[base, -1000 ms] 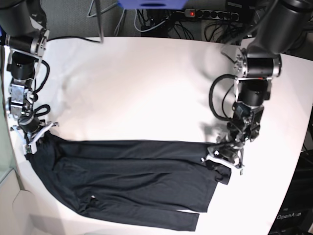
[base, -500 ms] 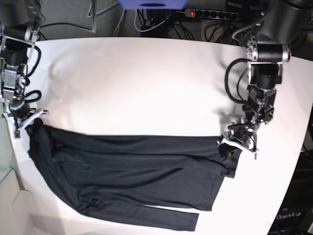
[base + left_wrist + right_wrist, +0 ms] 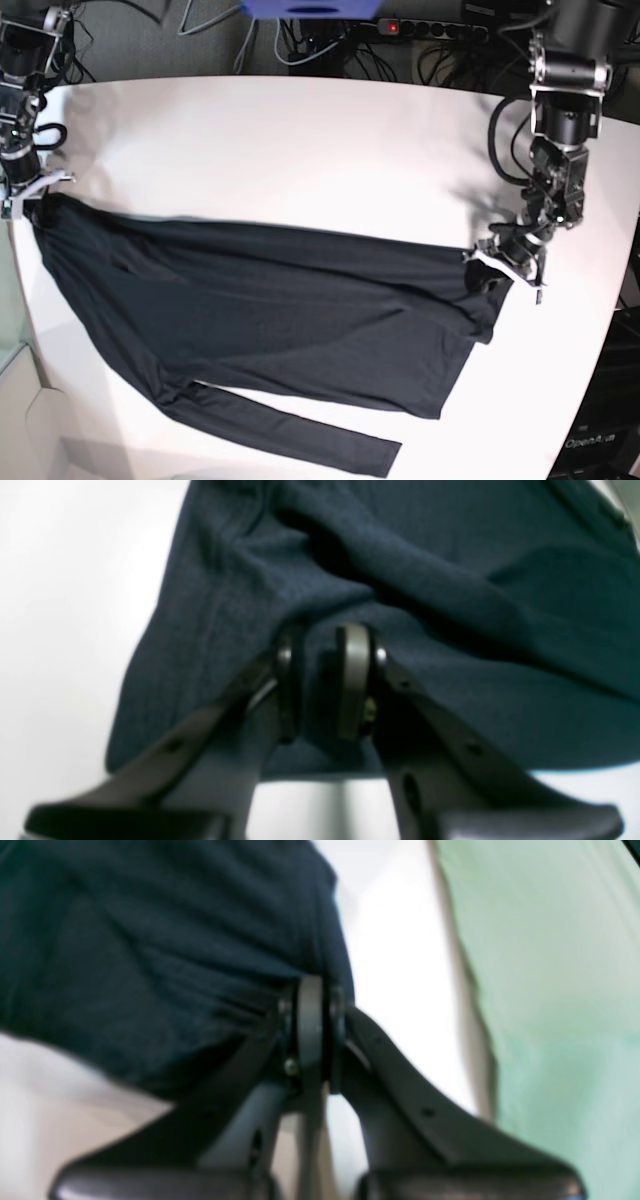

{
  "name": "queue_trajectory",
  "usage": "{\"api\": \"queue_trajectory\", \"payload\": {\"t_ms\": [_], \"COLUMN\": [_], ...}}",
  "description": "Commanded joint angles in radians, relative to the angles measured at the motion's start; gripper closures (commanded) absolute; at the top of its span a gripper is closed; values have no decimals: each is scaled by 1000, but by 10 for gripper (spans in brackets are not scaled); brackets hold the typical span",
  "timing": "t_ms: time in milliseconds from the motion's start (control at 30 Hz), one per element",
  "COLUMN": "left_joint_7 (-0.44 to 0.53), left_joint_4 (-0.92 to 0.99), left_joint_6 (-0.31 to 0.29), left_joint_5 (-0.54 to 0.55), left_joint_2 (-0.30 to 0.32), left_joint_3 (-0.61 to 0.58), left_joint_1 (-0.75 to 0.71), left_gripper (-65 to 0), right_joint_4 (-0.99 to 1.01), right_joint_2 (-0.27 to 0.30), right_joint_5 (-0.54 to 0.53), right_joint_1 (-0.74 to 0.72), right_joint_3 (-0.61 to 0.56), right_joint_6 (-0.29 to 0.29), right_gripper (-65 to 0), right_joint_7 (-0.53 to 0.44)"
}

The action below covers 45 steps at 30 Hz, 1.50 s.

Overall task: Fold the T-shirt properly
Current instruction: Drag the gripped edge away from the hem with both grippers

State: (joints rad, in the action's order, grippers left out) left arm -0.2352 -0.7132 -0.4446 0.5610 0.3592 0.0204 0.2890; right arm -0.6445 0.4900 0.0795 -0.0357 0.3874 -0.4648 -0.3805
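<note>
We see white table (image 3: pixel 300 150) filling most of base view, surface matte, evenly lit, soft shadows only. Behind far edge, grey floor with tangle of dark cables (image 3: pixel 330 45). Black power strip (image 3: pixel 432 30) lies there, 1 red switch lit at its left end. Blue object (image 3: pixel 312 8) at top edge, cut off. We note pale green surface (image 3: pixel 560 990) beside table edge in right wrist view, blurred.

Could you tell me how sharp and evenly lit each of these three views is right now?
Base view: sharp, with the white table brightly lit and the T-shirt so dark that its folds barely show. Left wrist view: soft, left gripper blurred, table glaring white. Right wrist view: blurrier still, right gripper and fabric smeared.
</note>
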Motion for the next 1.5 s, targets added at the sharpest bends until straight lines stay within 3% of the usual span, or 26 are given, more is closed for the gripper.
{"api": "queue_trajectory", "payload": {"t_ms": [0,233,533,633,667,733,800,933,1167,1333,1467], "left_joint_7": [-145,-214,-218,-220,-220,-220,-220,-220,-220,-220,-220], "left_joint_4": [-15,-199,-369,-426,-449,-494,-535,-593,-612,-612,-604], "left_joint_6": [59,59,59,59,59,59,59,59,59,60,60], "left_joint_5": [-74,-71,-69,-69,-69,-69,-72,-75,-71,-71,-71], "left_joint_2": [21,65,97,99,99,97,94,97,97,94,91], "left_joint_3": [-3,0,2,45,69,117,146,163,164,164,164], "left_joint_1": [-43,-187,-371,-446,-471,-535,-572,-607,-600,-575,-571], "left_gripper": [-126,-126,-126,-126,-126,-126,-126,-126,-126,-126,-126], "right_joint_4": [22,22,24,24,24,24,24,-11,-194,-389,-561], "right_joint_2": [6,6,5,6,5,3,-11,-38,-115,-178,-227], "right_joint_5": [79,79,78,78,78,78,78,78,81,82,82], "right_joint_1": [36,122,213,244,248,251,245,244,254,254,224], "right_joint_3": [2,5,5,52,78,118,169,288,420,445,442], "right_joint_6": [5,5,5,5,1,-64,-139,-233,-233,-233,-233], "right_gripper": [0,0,0,0,0,0,0,0,0,0,0], "right_joint_7": [166,94,-30,-85,-105,-130,-127,-124,-120,-111,16]}}
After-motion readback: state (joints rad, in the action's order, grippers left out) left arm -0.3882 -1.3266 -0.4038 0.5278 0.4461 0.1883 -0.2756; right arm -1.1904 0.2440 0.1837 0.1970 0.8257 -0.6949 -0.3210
